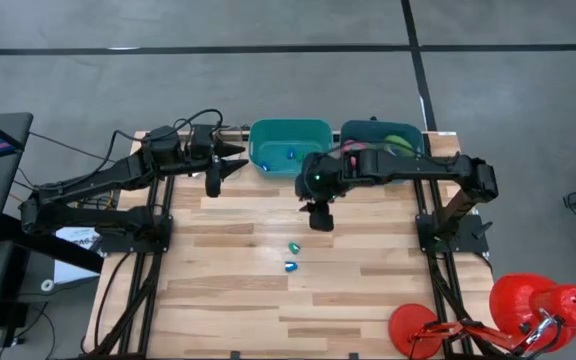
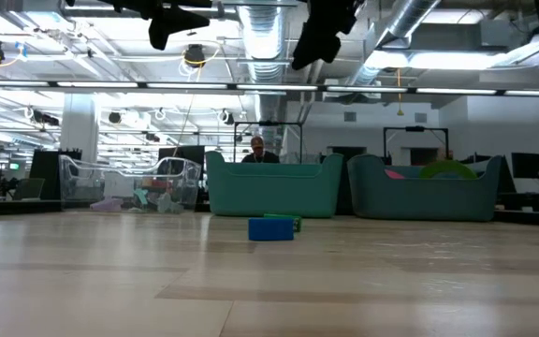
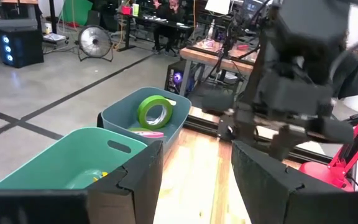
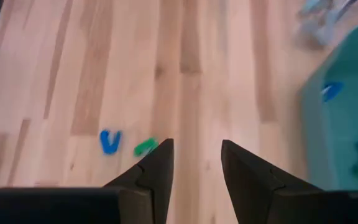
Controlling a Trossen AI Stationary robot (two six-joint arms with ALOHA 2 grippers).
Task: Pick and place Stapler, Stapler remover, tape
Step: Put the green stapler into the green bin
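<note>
Nearest to me in the low view sits a small blue piece (image 2: pixel 270 229) on the worktop (image 2: pixel 269 281), with a green piece (image 2: pixel 295 223) tucked just behind it and half hidden; both are too small for me to say what they are. From above I see the same two pieces, green (image 1: pixel 294 246) and blue (image 1: pixel 290 267), lying close together in the middle of the boards.

My right pincer (image 1: pixel 319 221) hangs above the worktop, just short of those pieces and near the teal bin (image 1: pixel 290 146). Through its wrist camera I see its two dark fingers (image 4: pixel 156 168) parted with bare wood between them, nothing held. My left pincer (image 1: pixel 211 186) hovers beside the teal bin's left side, fingers (image 3: pixel 135 186) apart and empty.

A green roll of tape (image 3: pixel 154 112) stands on edge in the darker blue-green bin (image 1: pixel 383 140), with a pink-red roll (image 3: pixel 145 132) lying flat below it, mostly hidden by the wall. From above, the right arm covers much of that bin. Small blue bits (image 4: pixel 330 91) lie inside the teal bin; I cannot make them out.

A red lamp (image 1: pixel 543 310) is cut off at the worktop's corner. Someone sits behind the bins in the low view, mostly hidden
</note>
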